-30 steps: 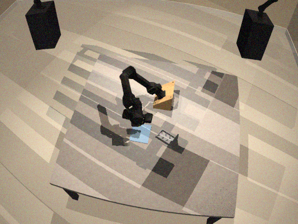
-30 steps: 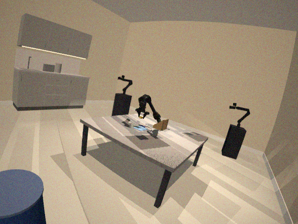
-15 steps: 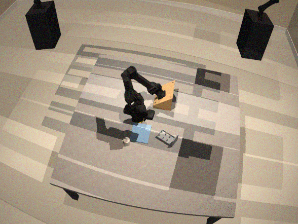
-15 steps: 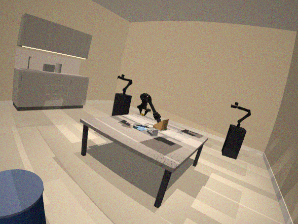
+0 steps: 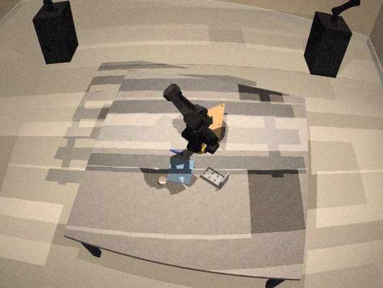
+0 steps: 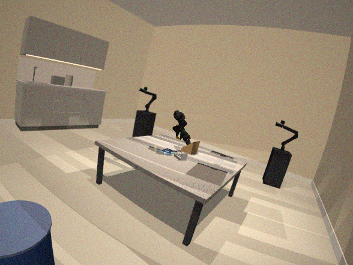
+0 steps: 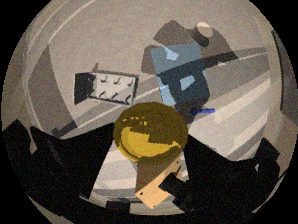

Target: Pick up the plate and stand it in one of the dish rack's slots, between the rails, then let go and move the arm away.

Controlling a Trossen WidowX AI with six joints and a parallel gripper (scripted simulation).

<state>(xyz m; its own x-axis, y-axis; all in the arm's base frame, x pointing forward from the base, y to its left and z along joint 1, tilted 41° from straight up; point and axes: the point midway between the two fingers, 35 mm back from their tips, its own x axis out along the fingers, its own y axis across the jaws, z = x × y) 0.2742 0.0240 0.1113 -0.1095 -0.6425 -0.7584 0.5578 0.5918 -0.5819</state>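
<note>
- The yellow plate (image 7: 149,135) is clamped between the gripper's (image 7: 150,163) fingers and held up off the table; the wrist view shows its round dished face filling the gap between the dark jaws.
- From above, only a sliver of the plate's yellow rim (image 5: 203,149) shows under the black wrist.
- The grey dish rack (image 5: 214,177) sits on the table (image 5: 156,212), below and slightly to one side of the held plate, apart from it. In the wrist view its studded base (image 7: 113,87) lies just beyond the plate's rim.
- A light blue mat (image 5: 181,170) lies flat on the table just beside the rack, partly in the arm's shadow.
- A small pale round object (image 5: 161,180) rests near the mat's edge; what it is cannot be made out.
- A short blue item (image 5: 176,151) lies just off the mat's far edge, too small to identify.
- An orange wedge-shaped block (image 5: 217,118) stands at the arm's base.
- Two black pedestals (image 5: 55,32) (image 5: 326,43) with small arms stand on the floor beyond the table.
- The exterior view also shows a kitchen counter (image 6: 57,105) along the wall and a blue barrel (image 6: 22,232) in the near corner.
</note>
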